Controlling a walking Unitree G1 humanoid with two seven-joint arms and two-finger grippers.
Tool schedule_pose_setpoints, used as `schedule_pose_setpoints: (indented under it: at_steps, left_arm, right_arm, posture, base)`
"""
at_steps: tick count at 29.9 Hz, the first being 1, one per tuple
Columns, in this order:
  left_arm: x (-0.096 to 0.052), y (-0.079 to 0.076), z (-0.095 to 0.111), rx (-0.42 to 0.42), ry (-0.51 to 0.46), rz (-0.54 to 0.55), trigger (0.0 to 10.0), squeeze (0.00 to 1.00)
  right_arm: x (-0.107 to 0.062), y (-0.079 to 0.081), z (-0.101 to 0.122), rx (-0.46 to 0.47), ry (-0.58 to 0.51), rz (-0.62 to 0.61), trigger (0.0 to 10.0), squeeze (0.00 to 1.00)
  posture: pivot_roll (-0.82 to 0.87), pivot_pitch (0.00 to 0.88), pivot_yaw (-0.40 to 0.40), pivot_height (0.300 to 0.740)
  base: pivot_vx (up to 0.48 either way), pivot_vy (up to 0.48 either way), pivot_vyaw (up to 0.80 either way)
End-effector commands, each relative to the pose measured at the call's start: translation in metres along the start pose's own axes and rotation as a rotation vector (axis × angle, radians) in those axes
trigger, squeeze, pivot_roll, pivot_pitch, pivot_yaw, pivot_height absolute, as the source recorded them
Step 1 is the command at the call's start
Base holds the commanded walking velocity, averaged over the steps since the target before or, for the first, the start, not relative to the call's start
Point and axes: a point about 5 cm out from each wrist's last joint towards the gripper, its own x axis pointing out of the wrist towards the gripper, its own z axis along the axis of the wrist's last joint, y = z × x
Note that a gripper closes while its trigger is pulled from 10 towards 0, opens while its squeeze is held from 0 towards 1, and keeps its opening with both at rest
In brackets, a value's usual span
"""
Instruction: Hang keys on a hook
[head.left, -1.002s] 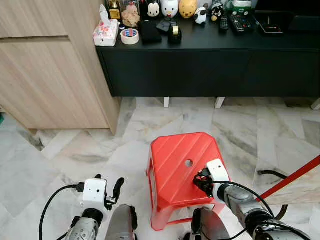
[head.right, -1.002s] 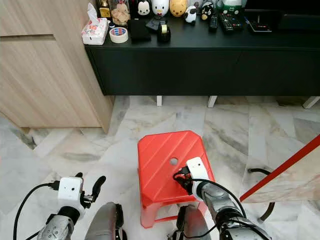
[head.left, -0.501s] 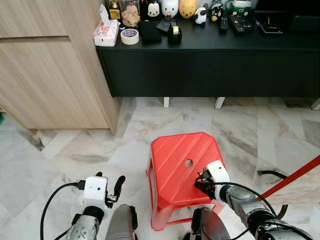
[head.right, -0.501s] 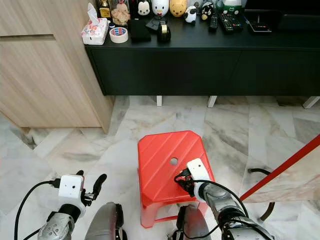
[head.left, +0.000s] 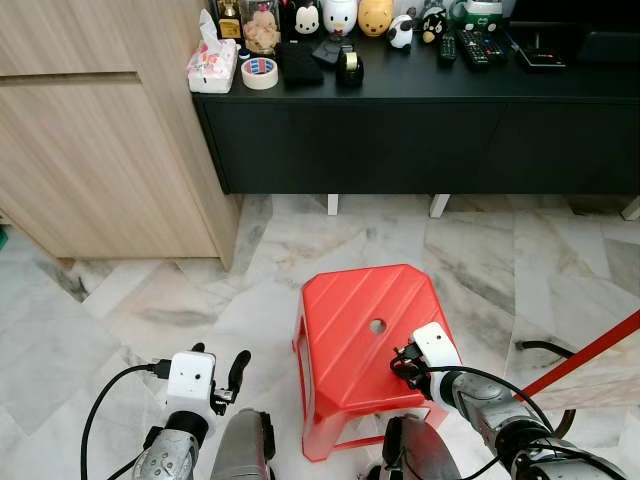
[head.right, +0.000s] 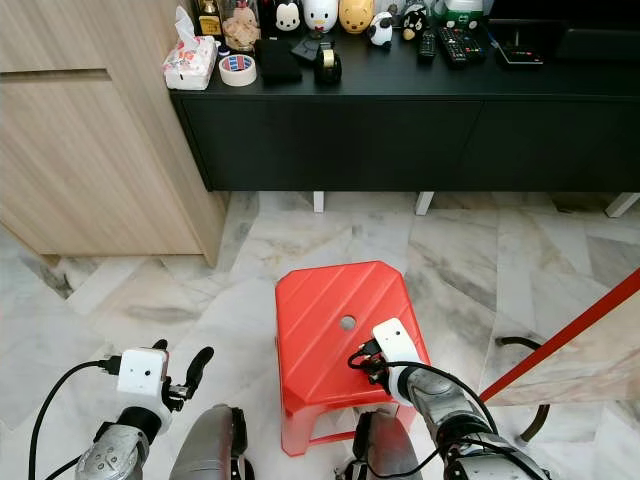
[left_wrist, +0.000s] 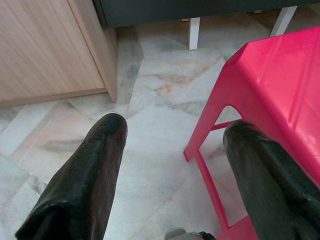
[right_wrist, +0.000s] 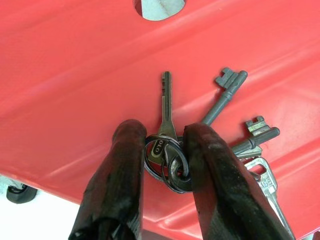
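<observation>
A bunch of metal keys (right_wrist: 220, 107) on a dark ring lies on the top of the red plastic stool (head.left: 350, 310), near its right front corner. My right gripper (right_wrist: 165, 134) is down on the stool top, its two black fingers shut on the key ring; in the left eye view the gripper (head.left: 403, 362) sits just right of the stool's centre hole. My left gripper (head.left: 215, 365) hangs low to the left of the stool, open and empty, above the marble floor, and the left wrist view shows the stool's leg beside one finger (left_wrist: 260, 165).
A low black cabinet (head.left: 420, 130) stands behind the stool, carrying a tissue box (head.left: 212, 62), a tape roll (head.left: 259, 72), figurines and remotes. A wooden cupboard (head.left: 90, 150) fills the left. A red-edged board (head.left: 590, 350) and a black cable (head.left: 545, 347) lie at the right.
The right gripper has barely shifted on the stool top and stays on the keys. The left gripper has kept its height.
</observation>
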Motion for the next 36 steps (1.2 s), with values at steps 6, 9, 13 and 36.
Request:
schedule_pose_setpoints:
  at_steps: [6,9,13,36]
  left_arm:
    - [-0.001,0.0,-0.005,0.026,0.028,-0.006,10.0,0.0]
    - [0.0,0.0,-0.005,0.028,0.029,-0.004,10.0,0.0]
    - [0.001,0.0,-0.005,0.029,0.029,-0.004,10.0,0.0]
    - [0.01,0.001,-0.009,0.037,0.037,0.018,10.0,0.0]
  right_arm:
    - [0.0,0.001,-0.009,0.023,0.024,-0.007,0.0,0.0]
    - [0.001,0.001,-0.001,0.057,-0.015,-0.017,0.0,0.0]
    - [0.001,0.0,0.004,0.083,-0.041,-0.025,0.0,0.0]
    - [-0.004,-0.012,0.063,0.187,-0.381,-0.179,0.0,0.0]
  posture:
    - [0.17,0.183,-0.006,0.629]
    - [0.17,0.181,-0.006,0.629]
    - [0.17,0.176,-0.007,0.629]
    - [0.15,0.137,-0.024,0.629]
  base:
    - [0.0,0.0,0.0]
    - [0.0,0.0,0.0]
    - [0.0,0.0,0.0]
    - [0.0,0.0,0.0]
